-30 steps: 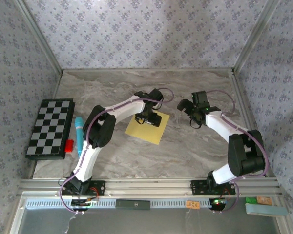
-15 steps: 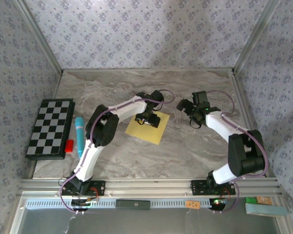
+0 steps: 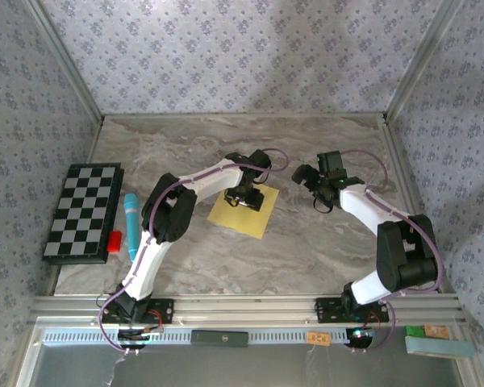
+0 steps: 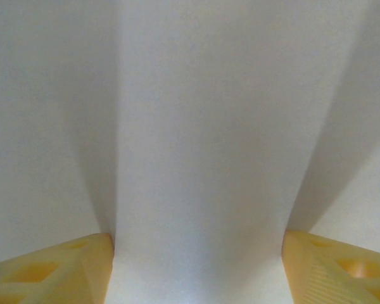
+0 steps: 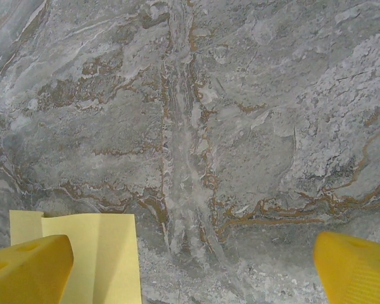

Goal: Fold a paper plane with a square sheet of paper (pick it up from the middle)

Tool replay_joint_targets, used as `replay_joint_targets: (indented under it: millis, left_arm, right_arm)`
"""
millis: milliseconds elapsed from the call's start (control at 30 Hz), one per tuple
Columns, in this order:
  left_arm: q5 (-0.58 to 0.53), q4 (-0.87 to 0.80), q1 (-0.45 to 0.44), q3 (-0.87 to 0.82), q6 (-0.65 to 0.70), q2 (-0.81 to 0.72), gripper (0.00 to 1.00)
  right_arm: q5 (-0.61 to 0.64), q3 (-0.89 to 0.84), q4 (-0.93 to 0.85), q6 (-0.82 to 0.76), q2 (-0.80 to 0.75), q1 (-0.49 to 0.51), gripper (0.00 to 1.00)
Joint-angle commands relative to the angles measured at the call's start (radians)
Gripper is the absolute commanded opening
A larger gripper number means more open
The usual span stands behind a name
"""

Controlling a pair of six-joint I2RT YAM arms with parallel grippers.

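Since the pick must come from the middle, we note first that the left gripper (image 3: 244,196) sits directly on the sheet (image 3: 240,220), which lies on the table (image 3: 306,250) between the two arms, turned slightly askew to the near edge. In the left wrist view both fingertips (image 4: 57,269) press down on the paper and stand well apart. Between them a broad ridge of paper is raised, running straight away from the camera, square to the line of the jaws. We read the jaws as partly open, with the ridge bracketed but not yet pinched, so nothing is held. Our judgement is that the coming move turns on that ridge staying centred between the pads, so that they meet on paper and not on the table. The right gripper (image 3: 316,189) hangs over bare marble, jaws wide and empty. From there the sheet lies to its left, one corner showing just beside its left finger in the right wrist view. The left arm is plainly the nearer — it is already on the paper — and the right is apart from it.
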Motion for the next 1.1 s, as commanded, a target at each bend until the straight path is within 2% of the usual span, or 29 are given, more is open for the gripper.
replay_joint_targets:
  millis: [0,167,333,533,633,800,1067]
  left_arm:
    - [-0.005,-0.024,-0.005,-0.002,0.001,0.008,0.65]
    - [0.068,0.027,0.007,-0.024,-0.024,-0.074,0.46]
    - [0.275,0.201,0.074,-0.164,-0.102,-0.225,0.3]
    - [0.552,0.502,0.175,-0.367,-0.271,-0.374,0.29]
    - [0.623,0.608,0.202,-0.433,-0.333,-0.406,0.29]
    - [0.659,0.687,0.23,-0.492,-0.367,-0.392,0.29]
    - [0.622,0.677,0.254,-0.547,-0.329,-0.338,0.29]
  right_arm:
    - [0.0,-0.005,-0.009,0.005,-0.006,-0.007,0.99]
    - [-0.003,-0.003,-0.004,0.001,-0.011,-0.012,0.99]
    - [-0.073,-0.013,0.059,-0.028,-0.022,-0.031,0.98]
    - [-0.212,-0.034,0.176,-0.059,-0.031,-0.04,0.98]
    - [-0.281,-0.035,0.219,-0.073,-0.017,-0.026,0.97]
    - [-0.353,-0.018,0.247,-0.078,0.035,0.014,0.94]
    - [-0.409,0.021,0.243,-0.083,0.134,0.073,0.84]
